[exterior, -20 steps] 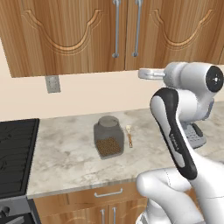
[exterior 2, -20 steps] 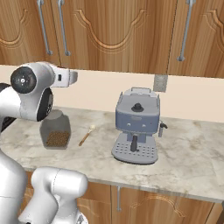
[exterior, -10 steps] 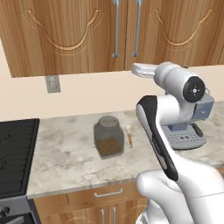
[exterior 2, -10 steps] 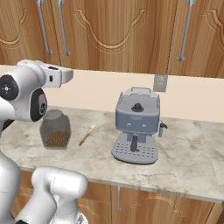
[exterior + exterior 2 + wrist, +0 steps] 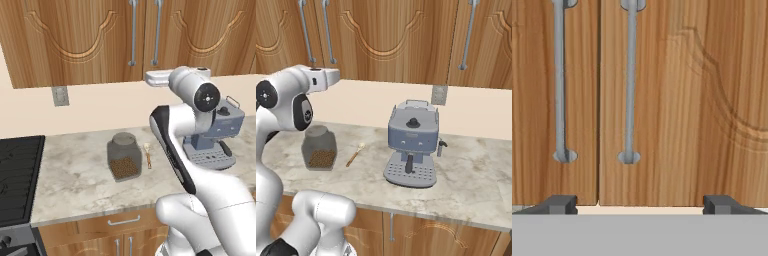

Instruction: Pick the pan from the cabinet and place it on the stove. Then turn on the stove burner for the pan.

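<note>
As the arm has swung round over the past second, lifting its hand from level with the counter's back wall toward the cabinet, the gripper now faces the two closed doors with its fingers spread wide and holding nothing. Both bar handles hang just ahead in the hand view. That puts the opening step within reach; I judge the right-hand bar the likely target. Wherever the pan is, presumably behind those doors, it is hidden. The stove waits far left, well apart.
</note>
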Tool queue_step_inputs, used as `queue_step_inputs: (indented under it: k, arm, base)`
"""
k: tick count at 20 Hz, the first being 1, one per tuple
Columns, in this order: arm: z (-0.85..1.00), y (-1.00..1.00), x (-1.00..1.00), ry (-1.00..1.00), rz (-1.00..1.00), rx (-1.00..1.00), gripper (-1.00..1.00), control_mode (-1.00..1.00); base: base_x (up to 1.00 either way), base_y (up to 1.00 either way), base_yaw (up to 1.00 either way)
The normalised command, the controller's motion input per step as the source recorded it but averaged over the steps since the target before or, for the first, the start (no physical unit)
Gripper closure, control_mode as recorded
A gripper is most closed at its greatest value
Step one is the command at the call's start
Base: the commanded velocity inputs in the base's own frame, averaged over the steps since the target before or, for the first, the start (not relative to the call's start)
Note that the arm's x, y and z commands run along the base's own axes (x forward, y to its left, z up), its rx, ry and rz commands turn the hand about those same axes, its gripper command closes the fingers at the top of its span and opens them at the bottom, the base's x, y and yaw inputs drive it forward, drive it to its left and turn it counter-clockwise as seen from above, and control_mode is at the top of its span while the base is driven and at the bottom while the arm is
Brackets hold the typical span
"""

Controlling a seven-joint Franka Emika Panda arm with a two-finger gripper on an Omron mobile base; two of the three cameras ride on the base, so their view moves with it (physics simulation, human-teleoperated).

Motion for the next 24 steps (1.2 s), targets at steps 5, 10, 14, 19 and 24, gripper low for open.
queue_step_inputs:
  k: [5,10,14,19,24]
  arm:
    - [0.03,0.0,0.12,-0.02,0.0,-0.03,-1.0,-1.0]
    - [0.0,0.0,0.12,-0.14,0.01,0.0,-1.0,-1.0]
    - [0.0,0.0,0.08,-0.15,0.0,0.0,-1.0,-1.0]
    - [0.02,0.0,0.09,-0.13,0.0,0.0,-1.0,-1.0]
    - [0.08,0.0,0.13,-0.11,0.0,0.0,-1.0,-1.0]
  base:
    - [0.0,0.0,0.0]
    - [0.0,0.0,0.0]
    - [0.0,0.0,0.0]
    - [0.0,0.0,0.0]
    - [0.0,0.0,0.0]
